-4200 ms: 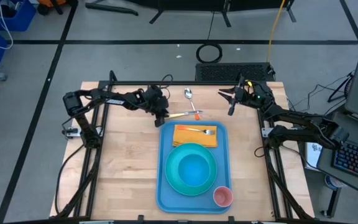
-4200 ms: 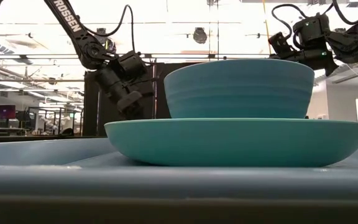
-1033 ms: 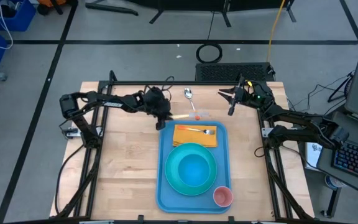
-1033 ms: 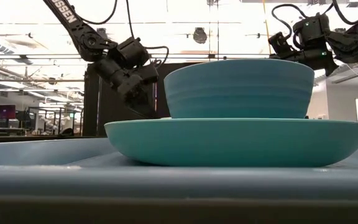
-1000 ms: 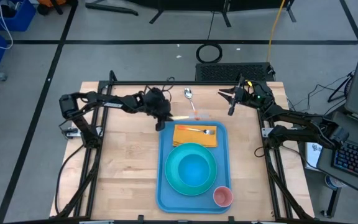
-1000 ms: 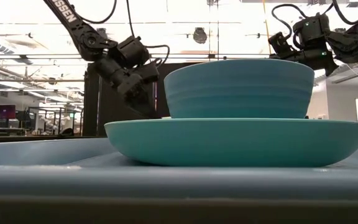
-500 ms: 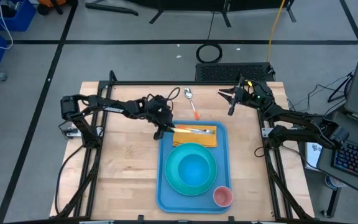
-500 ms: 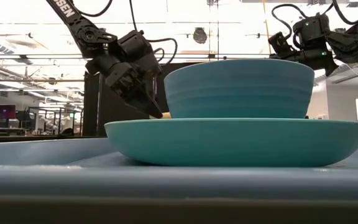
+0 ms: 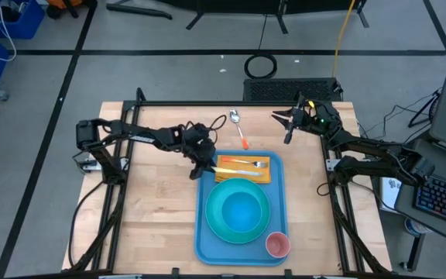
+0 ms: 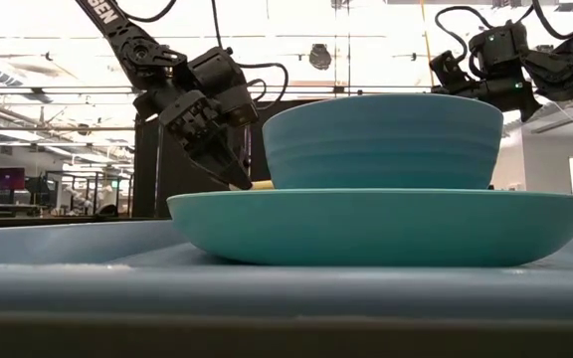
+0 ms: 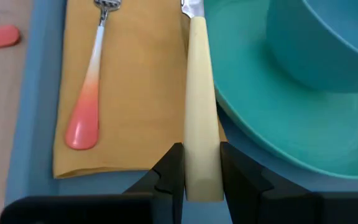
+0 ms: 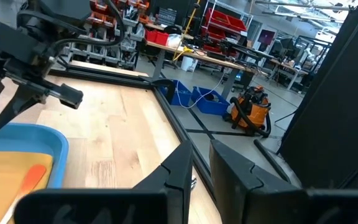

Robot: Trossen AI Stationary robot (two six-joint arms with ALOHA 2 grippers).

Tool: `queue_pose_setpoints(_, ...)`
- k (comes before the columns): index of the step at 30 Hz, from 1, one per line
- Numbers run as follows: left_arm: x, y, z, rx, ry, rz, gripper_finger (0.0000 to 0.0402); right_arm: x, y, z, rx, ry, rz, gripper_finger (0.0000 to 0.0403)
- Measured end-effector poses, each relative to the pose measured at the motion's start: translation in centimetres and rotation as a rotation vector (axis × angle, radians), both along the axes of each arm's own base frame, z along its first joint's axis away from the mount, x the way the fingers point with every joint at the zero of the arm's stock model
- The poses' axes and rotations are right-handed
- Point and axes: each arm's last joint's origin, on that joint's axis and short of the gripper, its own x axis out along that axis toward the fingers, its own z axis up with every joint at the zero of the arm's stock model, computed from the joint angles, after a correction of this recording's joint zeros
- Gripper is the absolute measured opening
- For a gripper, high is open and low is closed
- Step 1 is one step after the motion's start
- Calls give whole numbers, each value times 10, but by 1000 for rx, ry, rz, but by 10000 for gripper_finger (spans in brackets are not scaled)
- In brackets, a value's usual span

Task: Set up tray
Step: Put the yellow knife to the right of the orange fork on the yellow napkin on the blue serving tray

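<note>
Tray [image 9: 204,203] lies flat at middle of wooden worktop [image 9: 153,209]. On it: orange napkin [image 11: 135,93] with pink-handled fork [image 11: 89,93], turquoise plate [image 9: 214,219] carrying bowl [image 9: 242,208], pink cup [image 9: 277,245] in near corner. Left pincer [image 11: 196,177] over tray's far-left corner, clamped on cream-handled knife [image 11: 199,112], which runs along napkin edge beside plate. Right pincer [image 9: 287,124] hangs at worktop's far-right corner, fingers nearly closed, holding nothing. Orange-handled spoon on worktop beyond tray.
</note>
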Motion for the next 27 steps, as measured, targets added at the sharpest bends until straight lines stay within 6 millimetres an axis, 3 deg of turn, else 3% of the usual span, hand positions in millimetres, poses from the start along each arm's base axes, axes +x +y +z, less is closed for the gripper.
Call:
queue_pose_setpoints(17, 10, -10, -14, -95, 42, 53, 83, 0, 0, 0, 2, 1, 2, 45)
queue_pose_setpoints(27, 11, -10, -14, -40, 37, 91, 83, 0, 0, 0, 2, 2, 2, 45)
